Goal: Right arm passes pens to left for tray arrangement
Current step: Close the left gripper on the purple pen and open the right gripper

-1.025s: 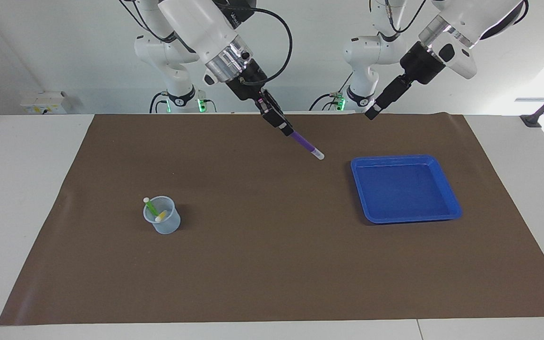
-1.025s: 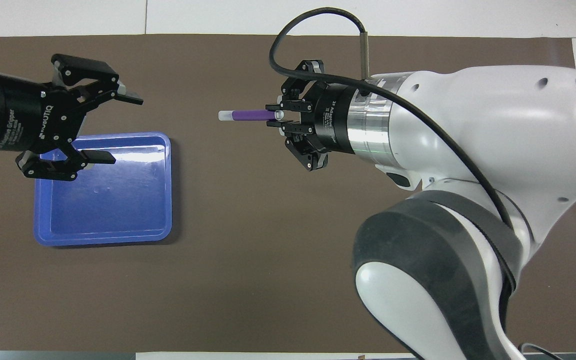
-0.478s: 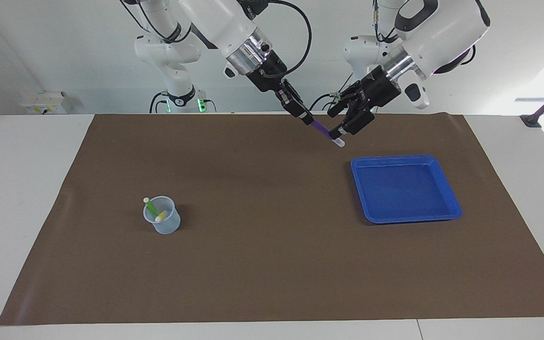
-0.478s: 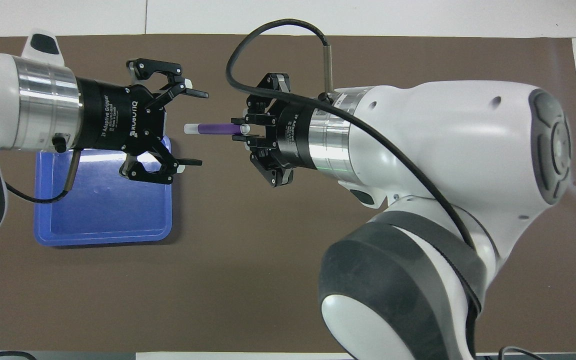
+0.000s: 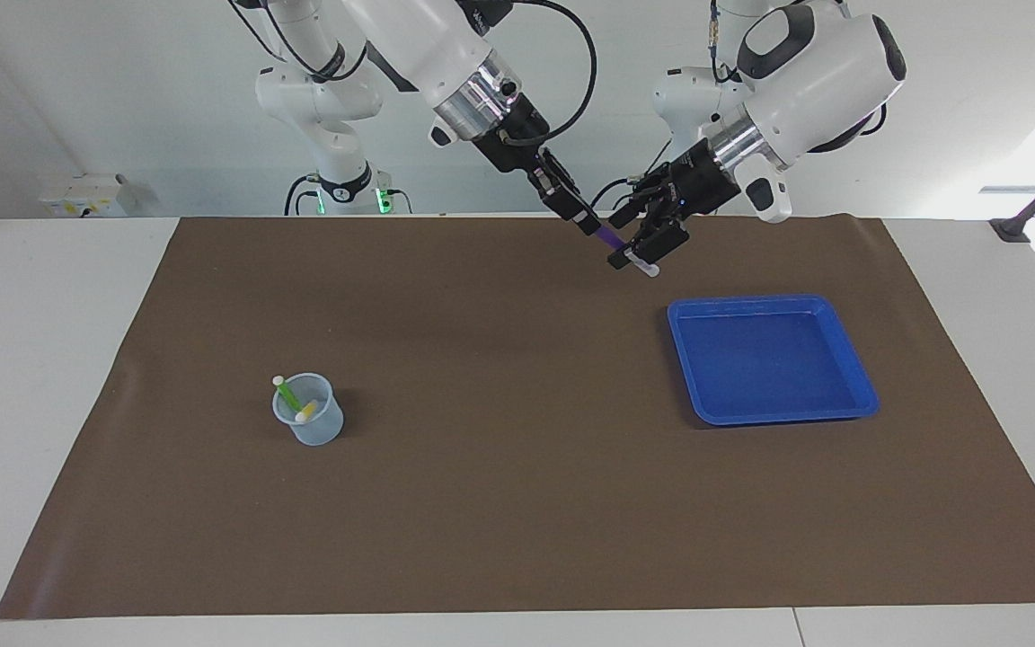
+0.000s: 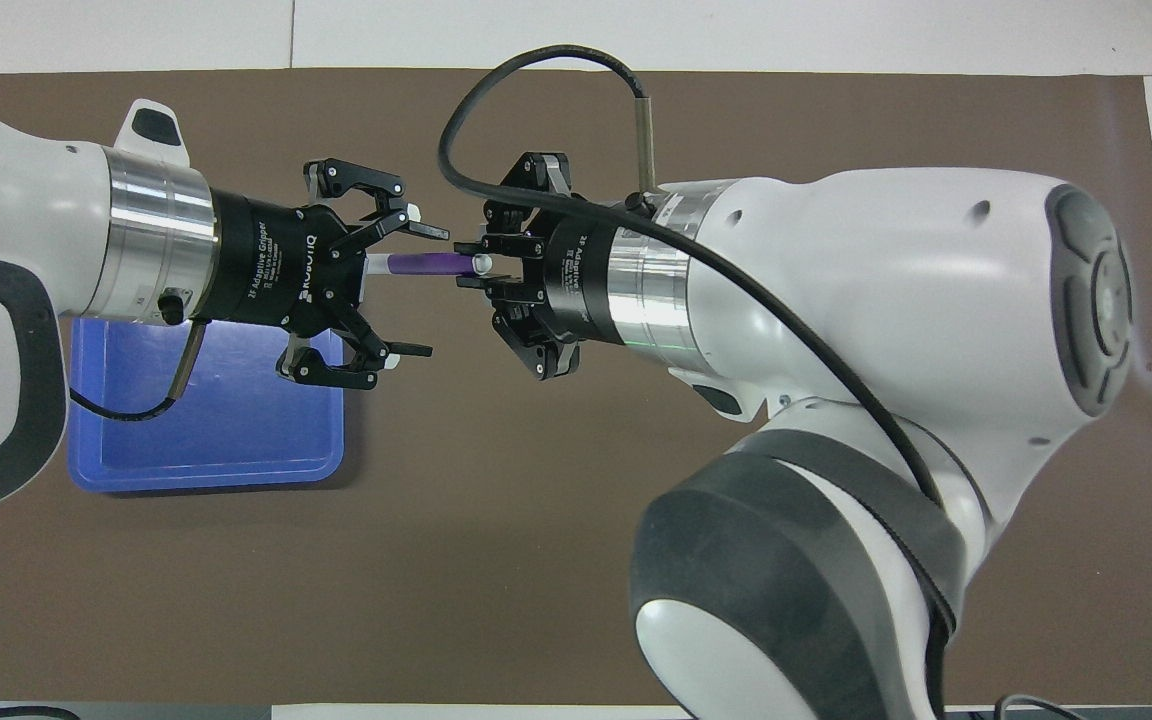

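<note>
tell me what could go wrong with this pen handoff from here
1. The left claw is open around the purple pen, which the right claw grips by its other end. If the right lets go before the left has closed, the pen would likely drop onto the mat, beside the tray.
2. In the overhead view the pen lies close to one left finger, off centre, so closing may push it askew.

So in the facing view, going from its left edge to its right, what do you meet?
Clear cup holding the green pen and yellow pen → right gripper → purple pen → left gripper → blue tray.
</note>
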Motion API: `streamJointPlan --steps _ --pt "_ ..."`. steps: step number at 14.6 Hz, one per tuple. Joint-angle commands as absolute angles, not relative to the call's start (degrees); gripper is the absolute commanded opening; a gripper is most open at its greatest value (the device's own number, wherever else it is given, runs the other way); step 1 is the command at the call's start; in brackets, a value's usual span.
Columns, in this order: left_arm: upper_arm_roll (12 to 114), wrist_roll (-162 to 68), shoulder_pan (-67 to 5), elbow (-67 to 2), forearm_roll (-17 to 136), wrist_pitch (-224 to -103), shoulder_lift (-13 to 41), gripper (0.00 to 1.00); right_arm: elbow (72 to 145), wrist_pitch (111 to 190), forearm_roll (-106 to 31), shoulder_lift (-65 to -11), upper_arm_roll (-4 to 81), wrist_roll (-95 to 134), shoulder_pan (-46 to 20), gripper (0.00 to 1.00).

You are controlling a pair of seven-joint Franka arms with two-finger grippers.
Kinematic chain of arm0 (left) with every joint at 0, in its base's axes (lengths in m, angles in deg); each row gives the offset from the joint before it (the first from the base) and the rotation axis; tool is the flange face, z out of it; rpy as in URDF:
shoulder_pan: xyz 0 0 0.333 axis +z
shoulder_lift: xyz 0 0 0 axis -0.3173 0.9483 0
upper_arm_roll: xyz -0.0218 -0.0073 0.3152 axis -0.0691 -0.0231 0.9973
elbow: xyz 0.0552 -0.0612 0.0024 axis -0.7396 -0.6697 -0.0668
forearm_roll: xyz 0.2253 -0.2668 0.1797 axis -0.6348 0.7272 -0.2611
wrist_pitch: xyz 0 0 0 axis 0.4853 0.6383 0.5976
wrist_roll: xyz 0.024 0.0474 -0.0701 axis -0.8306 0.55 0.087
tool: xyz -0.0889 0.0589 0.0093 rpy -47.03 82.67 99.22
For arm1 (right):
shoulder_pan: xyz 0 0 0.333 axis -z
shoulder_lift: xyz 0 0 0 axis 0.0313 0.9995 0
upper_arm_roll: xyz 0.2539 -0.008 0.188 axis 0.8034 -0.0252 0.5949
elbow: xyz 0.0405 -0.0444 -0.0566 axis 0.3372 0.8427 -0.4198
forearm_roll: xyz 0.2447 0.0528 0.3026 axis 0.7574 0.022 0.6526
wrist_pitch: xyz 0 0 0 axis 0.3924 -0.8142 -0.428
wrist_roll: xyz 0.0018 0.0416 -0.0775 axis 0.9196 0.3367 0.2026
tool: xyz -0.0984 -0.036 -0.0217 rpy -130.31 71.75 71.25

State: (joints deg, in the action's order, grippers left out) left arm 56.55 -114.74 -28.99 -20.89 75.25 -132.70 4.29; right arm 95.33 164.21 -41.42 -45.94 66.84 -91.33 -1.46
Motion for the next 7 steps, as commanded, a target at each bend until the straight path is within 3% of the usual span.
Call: streamJointPlan --steps 1,7 --pt "57.2 -115.2 -29.1 -22.6 76.4 -131.9 2.7 0.76 94.5 164.6 -42.2 -45.2 67.5 -91.9 -1.1 0.00" --pt "57.3 -115.4 -29.0 -22.1 76.4 -131.4 2.6 0.67 94.5 164.8 -42.9 -45.2 67.5 -91.7 -1.1 0.00"
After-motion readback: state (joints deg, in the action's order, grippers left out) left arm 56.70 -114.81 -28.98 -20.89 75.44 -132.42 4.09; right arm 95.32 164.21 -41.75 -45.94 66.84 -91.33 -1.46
